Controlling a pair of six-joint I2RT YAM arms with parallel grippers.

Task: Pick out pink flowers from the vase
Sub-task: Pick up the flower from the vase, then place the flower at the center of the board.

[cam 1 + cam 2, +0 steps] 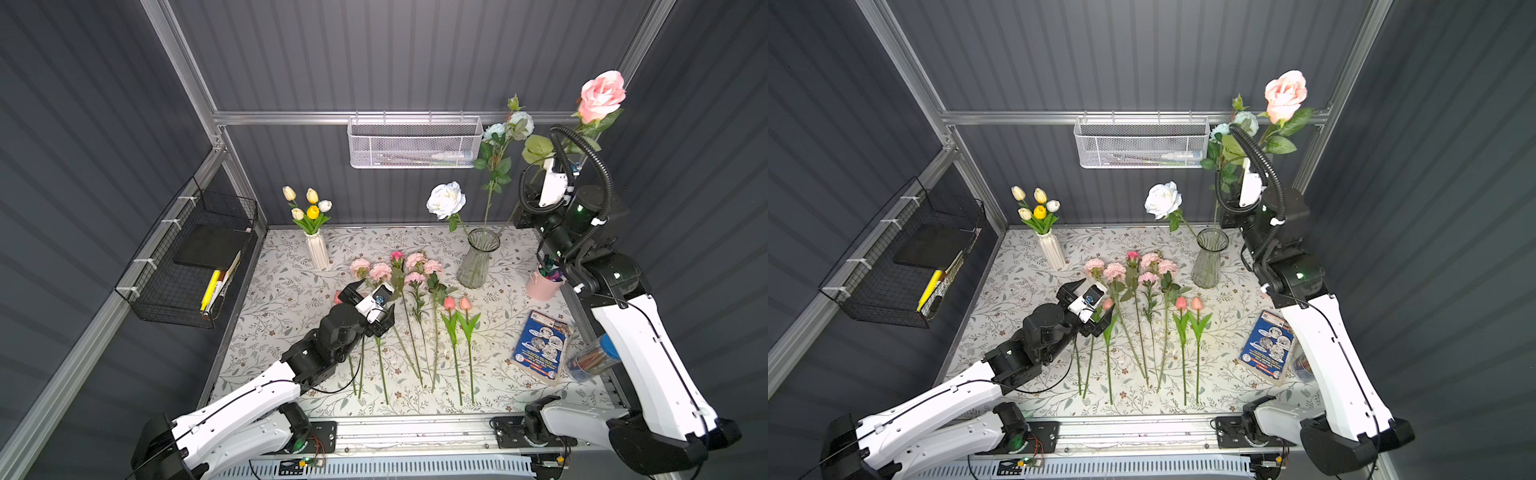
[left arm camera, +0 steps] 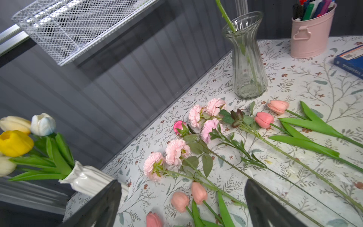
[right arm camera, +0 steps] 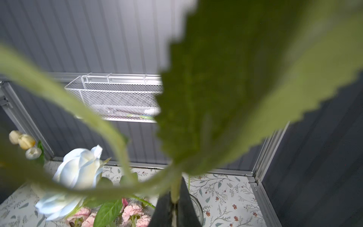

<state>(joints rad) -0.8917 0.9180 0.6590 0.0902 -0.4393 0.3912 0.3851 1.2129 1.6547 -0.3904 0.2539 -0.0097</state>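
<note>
High at the back right, my right gripper [image 1: 549, 163] [image 3: 175, 196] is shut on the green stem of a large pink rose [image 1: 602, 95] [image 1: 1285, 95]. It is well above and to the right of the glass vase [image 1: 478, 257] [image 3: 197, 206]. A white rose [image 1: 446, 199] and pale blue roses [image 1: 513, 124] stand in that vase. Pink flowers lie in a row on the table: carnation sprays [image 1: 380, 272] [image 2: 176, 151], a small rosebud [image 1: 397, 257] and tulips [image 1: 457, 303] [image 2: 264, 119]. My left gripper [image 1: 376, 302] [image 2: 182, 186] hovers open over their left end, holding nothing.
A white ribbed vase [image 1: 318, 253] of yellow and cream tulips stands at the back left. A pink pen bucket [image 1: 542, 286], a blue book [image 1: 540, 345] and a clear cup of pencils [image 1: 594, 357] sit along the right. A white mesh basket [image 1: 415, 143] hangs on the back wall.
</note>
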